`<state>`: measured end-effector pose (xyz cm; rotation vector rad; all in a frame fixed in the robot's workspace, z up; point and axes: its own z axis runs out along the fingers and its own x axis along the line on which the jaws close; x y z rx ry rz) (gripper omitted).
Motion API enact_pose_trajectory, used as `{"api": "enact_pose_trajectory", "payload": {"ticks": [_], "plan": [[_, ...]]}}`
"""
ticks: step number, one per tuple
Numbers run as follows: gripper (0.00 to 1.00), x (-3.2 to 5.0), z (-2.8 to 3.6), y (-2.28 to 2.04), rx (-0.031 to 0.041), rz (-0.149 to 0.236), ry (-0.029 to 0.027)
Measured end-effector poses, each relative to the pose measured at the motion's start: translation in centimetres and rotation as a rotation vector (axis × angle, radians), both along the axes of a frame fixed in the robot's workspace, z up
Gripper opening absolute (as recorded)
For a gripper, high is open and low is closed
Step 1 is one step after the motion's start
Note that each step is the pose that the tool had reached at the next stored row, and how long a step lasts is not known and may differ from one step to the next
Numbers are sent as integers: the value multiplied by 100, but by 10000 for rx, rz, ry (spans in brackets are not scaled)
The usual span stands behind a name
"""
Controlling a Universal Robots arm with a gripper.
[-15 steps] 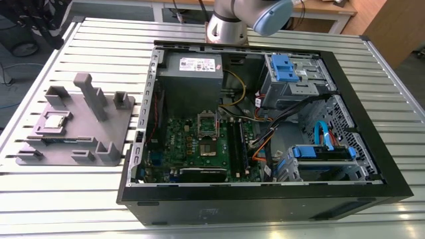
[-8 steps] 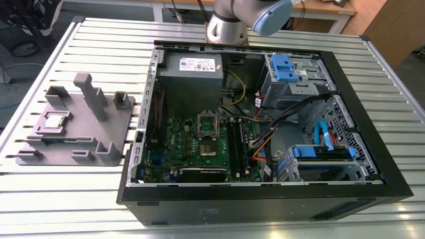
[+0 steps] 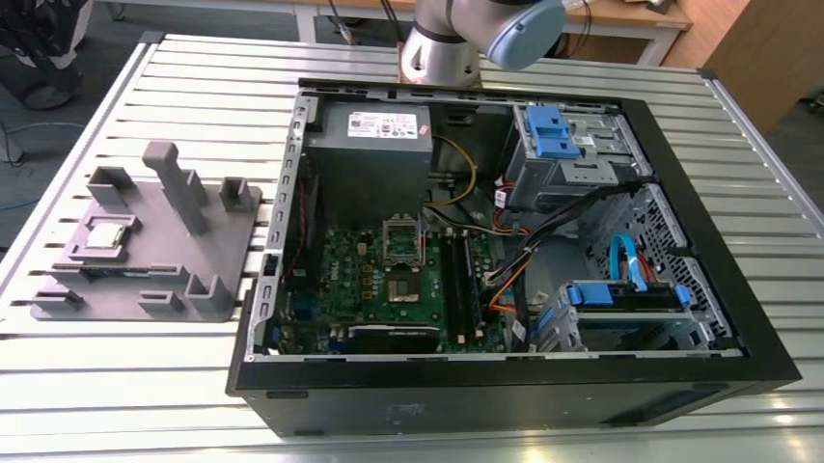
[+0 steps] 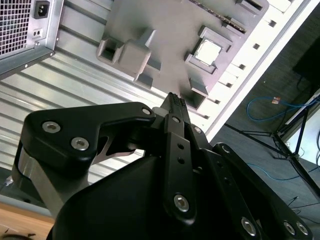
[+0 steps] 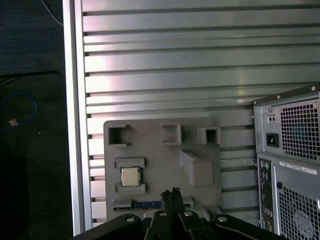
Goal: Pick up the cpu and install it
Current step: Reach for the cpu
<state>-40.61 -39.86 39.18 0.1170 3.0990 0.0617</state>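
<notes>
The cpu [image 3: 106,234] is a small square chip with a pale metal top. It lies flat in a recess of the gray plastic fixture [image 3: 193,280] on the exterior view's left, outside the computer case. In both wrist views the cpu [image 5: 130,176] [image 4: 207,51] rests in that recess, well below the camera. My gripper [image 5: 172,193] [image 4: 175,100] hangs high above the fixture, off to one side of the chip, its black fingertips pressed together with nothing between them. The dark metal-framed socket [image 3: 401,241] sits on the green motherboard [image 3: 347,280] inside the case.
The open computer case [image 3: 721,318] lies on a slatted metal table [image 3: 168,386]. It holds a power supply [image 3: 373,130], blue drive bays [image 3: 547,130] and loose cables [image 3: 515,241]. Upright gray posts [image 3: 174,183] rise from the fixture near the chip. The arm's base [image 3: 445,53] stands behind the case.
</notes>
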Motion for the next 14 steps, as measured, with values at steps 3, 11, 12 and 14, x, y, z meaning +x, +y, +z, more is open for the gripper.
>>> {"api": "enact_pose_trajectory", "payload": {"ticks": [3,11,12,14], "plan": [[11,-31,-8,-2,1,0,0],[11,-51,-13,-3,0,0,0],[11,-51,-13,-3,1,1,0],[11,-52,-17,-7,2,0,-2]]}}
